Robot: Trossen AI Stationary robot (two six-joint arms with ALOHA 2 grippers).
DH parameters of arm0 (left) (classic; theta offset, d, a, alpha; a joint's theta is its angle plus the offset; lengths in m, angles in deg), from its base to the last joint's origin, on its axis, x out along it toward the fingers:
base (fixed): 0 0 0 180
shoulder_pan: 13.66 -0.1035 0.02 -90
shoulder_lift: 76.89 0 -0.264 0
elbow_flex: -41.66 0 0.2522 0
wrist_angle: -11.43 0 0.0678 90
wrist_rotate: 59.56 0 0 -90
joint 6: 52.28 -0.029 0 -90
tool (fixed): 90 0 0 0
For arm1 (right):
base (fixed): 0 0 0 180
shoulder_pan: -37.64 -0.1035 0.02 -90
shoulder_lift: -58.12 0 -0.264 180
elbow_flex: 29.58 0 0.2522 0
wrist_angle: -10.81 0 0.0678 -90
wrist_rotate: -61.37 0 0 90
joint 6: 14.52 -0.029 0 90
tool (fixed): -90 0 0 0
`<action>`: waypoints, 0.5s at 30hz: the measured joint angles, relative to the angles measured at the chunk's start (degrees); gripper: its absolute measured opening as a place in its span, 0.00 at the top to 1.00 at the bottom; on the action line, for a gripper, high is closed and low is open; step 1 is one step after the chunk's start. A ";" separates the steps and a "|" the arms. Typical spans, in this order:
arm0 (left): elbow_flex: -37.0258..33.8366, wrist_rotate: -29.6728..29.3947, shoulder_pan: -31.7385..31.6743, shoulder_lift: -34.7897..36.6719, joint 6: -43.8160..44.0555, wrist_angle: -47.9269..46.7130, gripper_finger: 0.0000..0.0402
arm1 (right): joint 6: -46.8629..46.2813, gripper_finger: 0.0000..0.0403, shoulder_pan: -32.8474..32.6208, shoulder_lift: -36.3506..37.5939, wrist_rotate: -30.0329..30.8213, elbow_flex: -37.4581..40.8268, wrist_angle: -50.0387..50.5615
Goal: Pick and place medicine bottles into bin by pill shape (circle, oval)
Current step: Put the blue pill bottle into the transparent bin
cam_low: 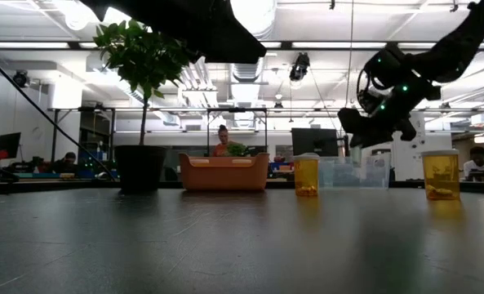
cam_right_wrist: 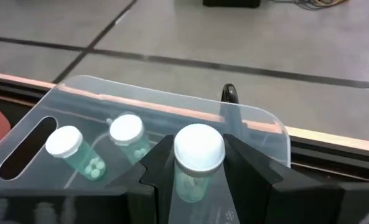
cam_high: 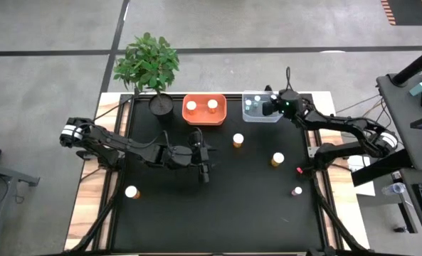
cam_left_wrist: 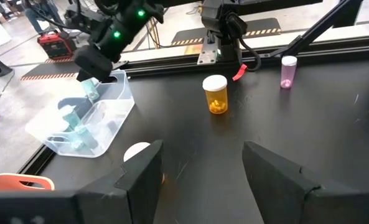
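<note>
My right gripper [cam_high: 270, 107] hangs over the clear bin [cam_high: 254, 116] at the table's far edge, shut on a small pale-green bottle with a white cap [cam_right_wrist: 198, 148]. Two like bottles [cam_right_wrist: 66, 147] lie in that bin. My left gripper [cam_left_wrist: 200, 171] is open and empty above the table's middle [cam_high: 204, 162]. Amber bottles with white caps stand upright on the table [cam_high: 238, 140] [cam_high: 277, 158] [cam_high: 131, 192]. A tiny white-capped pink bottle [cam_high: 297, 190] stands at the near right. The orange bin [cam_high: 205, 118] holds two white-capped bottles. My right gripper pinches the pale-green bottle's body just below the cap [cam_right_wrist: 187, 180] between its two fingers. The bottle hangs upright across the fingers, its capped end up. The fingers slant down from the table's right side. The bottle is lifted clear, above the clear bin's inside [cam_left_wrist: 89, 88].
A potted green plant [cam_high: 149, 62] stands at the far left next to the orange bin. The black table top runs open between the standing bottles. In the low view the room behind shows desks and a person [cam_low: 223, 140] far off.
</note>
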 joint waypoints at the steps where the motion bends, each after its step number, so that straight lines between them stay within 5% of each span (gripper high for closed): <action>1: 0.00 -0.01 0.00 0.00 0.00 0.06 0.50 | -0.04 0.71 -0.02 0.00 0.00 0.48 -0.54; 15: -0.02 -1.54 0.00 0.00 0.00 0.21 0.50 | 0.43 0.70 -0.10 0.00 0.00 5.68 -3.67</action>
